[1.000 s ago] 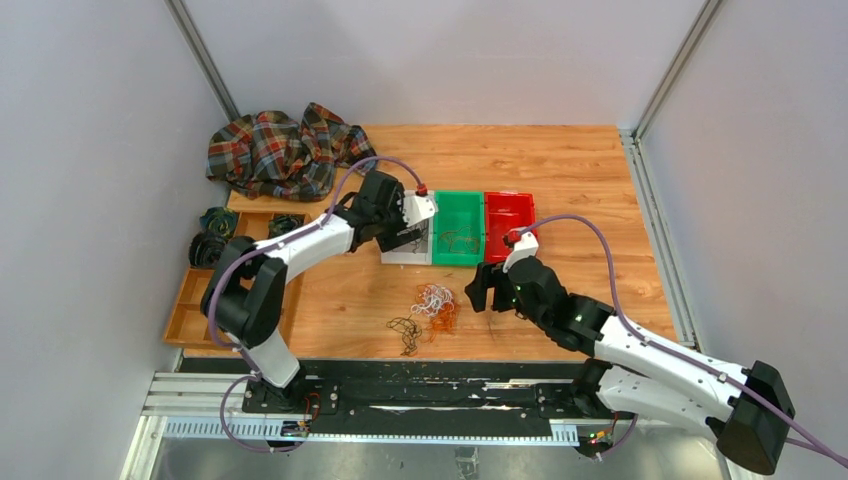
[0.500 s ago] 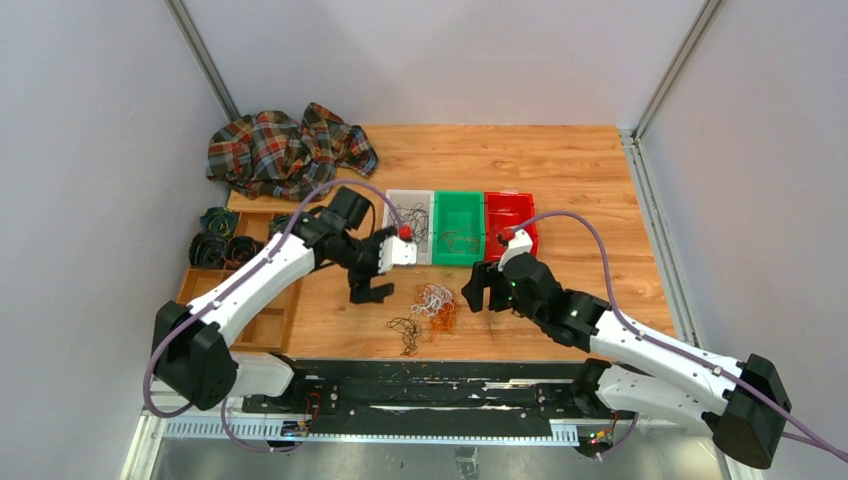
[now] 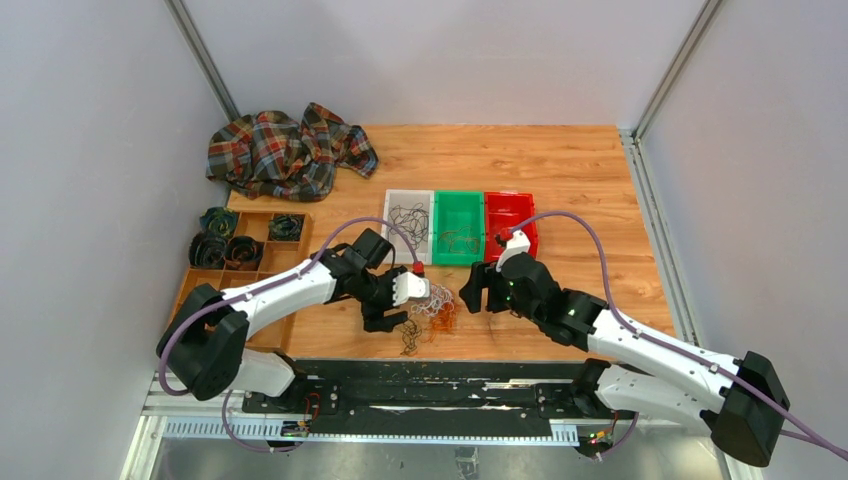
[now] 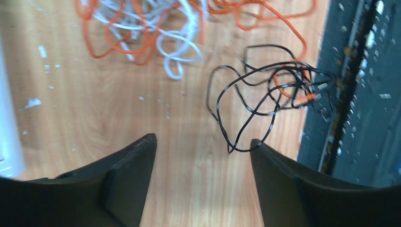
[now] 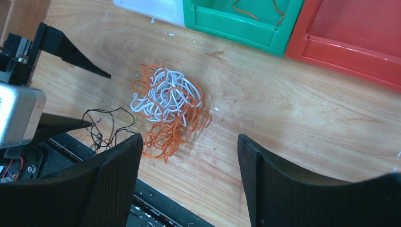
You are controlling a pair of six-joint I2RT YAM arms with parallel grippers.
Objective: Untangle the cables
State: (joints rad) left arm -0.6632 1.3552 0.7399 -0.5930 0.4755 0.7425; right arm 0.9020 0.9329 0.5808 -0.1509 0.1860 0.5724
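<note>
- My left gripper (image 3: pixel 384 320) sits low over the near edge of the table (image 3: pixel 560 170), about mid-width; jaws apart, nothing between them
- Wrist view: the black cable tangle (image 4: pixel 267 87) lies just ahead of the finger on the right of that view, nearest loop almost at its tip, far side reaching the dark rail (image 4: pixel 359 94) along the near edge; an orange strand runs through that far side
- Judged: I am lined up here to lift black off by itself
- My right gripper (image 3: pixel 478 292) hovers on the other side of the pile, jaws likewise spread and empty; judged ready to pin or pull the rest
- The orange-and-white bundle (image 5: pixel 168 101) lies between my two grippers, close to the near edge, its strands knotted through each other
- Bins in a row mid-table: white bin (image 3: pixel 410 193) holds dark wires, green bin (image 5: pixel 227 23) orange ones, red bin (image 5: pixel 340 45) shows none in the visible part; judged sorting by colour
- Risk: the fine wire slips my pads, or drags orange along
</note>
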